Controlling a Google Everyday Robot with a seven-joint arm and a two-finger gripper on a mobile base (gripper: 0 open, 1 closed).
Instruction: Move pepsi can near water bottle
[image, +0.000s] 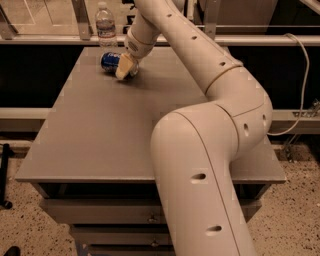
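- Blue pepsi can (110, 62) is lying on its side on the grey worktop (125, 135), up around 11 o'clock of the surface; the water bottle (105, 22) stands upright at the far edge, roughly 12 o'clock from the can
- progress-wise I'd call it mostly done; the can is already near the bottle, with only a short bare strip of worktop between them, not touching
- what's left, by my guess: just pull the arm away
- the hand (125, 67) is down at the worktop, right against the can's right-hand end; the can sticks out at 9 o'clock from it
- honestly can't tell if the hand is clamped on the can or loose; the can's near end is hidden behind it
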